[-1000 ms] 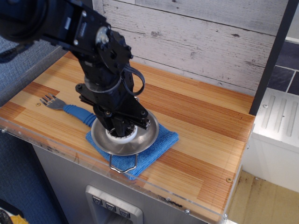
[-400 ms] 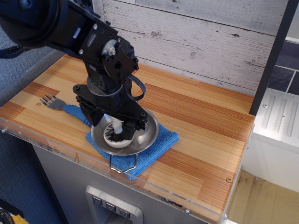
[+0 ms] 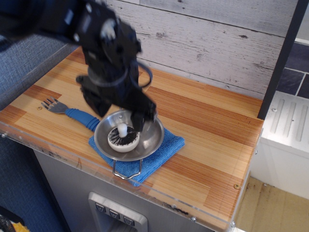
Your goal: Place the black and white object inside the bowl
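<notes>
The black and white object [image 3: 123, 138], a white puck with a black bristly top and a short white knob, lies inside the shiny steel bowl [image 3: 150, 139] near its left side. The bowl stands on a blue cloth, with a wire loop handle [image 3: 127, 171] at the front. My gripper [image 3: 120, 117] hangs just above the back of the bowl, blurred by motion. Its fingers [image 3: 140, 118] are spread apart and hold nothing; the object sits free below them.
A blue-handled fork [image 3: 72, 112] lies left of the bowl, its handle end against the rim. The blue cloth [image 3: 166, 150] reaches to the counter's front edge [image 3: 159, 193]. A white plank wall [image 3: 217, 43] backs the counter, and a white unit [image 3: 285, 125] stands at the right.
My gripper let go of the black and white object in the bowl and rose up and back. The object stays in the bowl.
</notes>
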Motion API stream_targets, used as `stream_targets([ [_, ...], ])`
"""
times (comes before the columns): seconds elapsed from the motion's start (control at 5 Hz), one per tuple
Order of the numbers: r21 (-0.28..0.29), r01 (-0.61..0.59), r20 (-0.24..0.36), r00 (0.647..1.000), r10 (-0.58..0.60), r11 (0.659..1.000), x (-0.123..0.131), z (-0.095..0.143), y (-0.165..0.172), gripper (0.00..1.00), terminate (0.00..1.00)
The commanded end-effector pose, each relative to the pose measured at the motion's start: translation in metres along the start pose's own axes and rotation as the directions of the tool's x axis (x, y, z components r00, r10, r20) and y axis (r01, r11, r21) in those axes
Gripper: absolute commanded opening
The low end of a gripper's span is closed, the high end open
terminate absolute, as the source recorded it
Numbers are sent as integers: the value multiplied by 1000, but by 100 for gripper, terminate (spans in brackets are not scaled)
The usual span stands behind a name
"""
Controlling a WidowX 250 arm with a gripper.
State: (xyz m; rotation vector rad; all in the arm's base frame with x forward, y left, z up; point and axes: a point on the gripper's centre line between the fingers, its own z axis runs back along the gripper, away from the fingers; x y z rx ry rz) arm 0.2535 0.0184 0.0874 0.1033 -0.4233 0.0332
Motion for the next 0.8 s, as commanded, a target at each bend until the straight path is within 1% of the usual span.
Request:
stream_targets([
  [0.0,-68,-12,206,978,26,998,35,67,17,100,0],
  [0.4,-68,-12,206,978,26,998,35,67,17,100,0],
  [0.6,-68,-12,206,978,26,998,35,67,17,100,100],
])
